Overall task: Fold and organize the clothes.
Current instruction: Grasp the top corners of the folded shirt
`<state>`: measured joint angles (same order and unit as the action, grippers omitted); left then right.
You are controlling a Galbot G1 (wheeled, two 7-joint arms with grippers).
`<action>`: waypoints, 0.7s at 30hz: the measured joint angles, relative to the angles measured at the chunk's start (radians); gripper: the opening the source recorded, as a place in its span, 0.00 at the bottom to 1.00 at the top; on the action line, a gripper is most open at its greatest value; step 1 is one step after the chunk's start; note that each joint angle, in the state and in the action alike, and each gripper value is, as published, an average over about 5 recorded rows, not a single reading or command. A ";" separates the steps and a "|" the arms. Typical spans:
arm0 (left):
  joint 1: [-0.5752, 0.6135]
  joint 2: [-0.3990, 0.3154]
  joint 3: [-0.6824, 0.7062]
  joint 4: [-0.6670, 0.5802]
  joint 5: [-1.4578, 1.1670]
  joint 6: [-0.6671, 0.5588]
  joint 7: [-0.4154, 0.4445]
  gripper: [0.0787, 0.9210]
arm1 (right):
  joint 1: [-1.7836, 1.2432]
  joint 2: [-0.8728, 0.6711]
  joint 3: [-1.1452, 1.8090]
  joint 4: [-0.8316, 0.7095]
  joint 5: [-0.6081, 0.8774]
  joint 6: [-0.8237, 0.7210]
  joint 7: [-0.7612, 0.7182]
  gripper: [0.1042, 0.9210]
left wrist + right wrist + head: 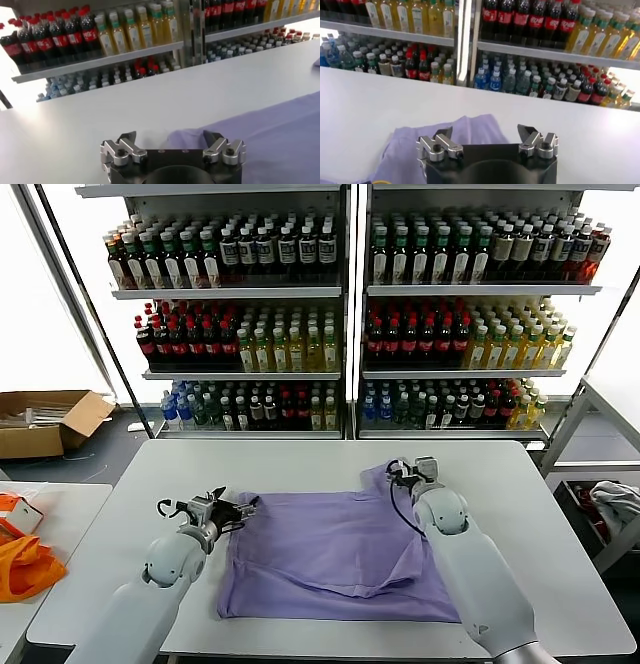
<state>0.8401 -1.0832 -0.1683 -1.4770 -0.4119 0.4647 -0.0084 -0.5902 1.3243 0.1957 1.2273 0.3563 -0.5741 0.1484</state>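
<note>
The lavender-purple T-shirt point(335, 554) lies spread on the white table point(300, 459), with a sleeve sticking up at its far right corner. No printed pattern shows on it. My left gripper point(232, 509) is open and empty at the shirt's far left corner, just above the cloth; in the left wrist view point(170, 136) the shirt edge point(260, 135) lies between and beyond its fingers. My right gripper point(405, 471) is open and empty over the far right sleeve; in the right wrist view point(485, 131) the sleeve point(465, 131) lies just ahead.
Shelves of drink bottles point(340, 324) stand behind the table. An orange bag point(25, 564) lies on a side table at the left. A cardboard box point(45, 419) sits on the floor at the left. A pale grey cloth point(620, 504) lies on a stand at the right.
</note>
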 measured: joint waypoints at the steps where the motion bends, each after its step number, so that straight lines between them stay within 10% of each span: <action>1: -0.002 0.000 0.001 0.000 -0.002 0.001 0.000 0.88 | 0.001 0.004 0.004 -0.004 0.001 0.000 -0.001 0.88; 12: -0.009 -0.009 0.009 0.013 -0.012 0.005 -0.002 0.85 | -0.009 0.028 0.041 -0.036 0.006 0.007 -0.012 0.88; 21: -0.004 -0.014 0.018 0.013 -0.020 0.002 0.000 0.59 | -0.028 0.024 0.048 -0.028 0.006 0.004 -0.007 0.73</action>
<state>0.8357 -1.0970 -0.1498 -1.4637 -0.4316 0.4666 -0.0087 -0.6180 1.3485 0.2434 1.1990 0.3626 -0.5703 0.1419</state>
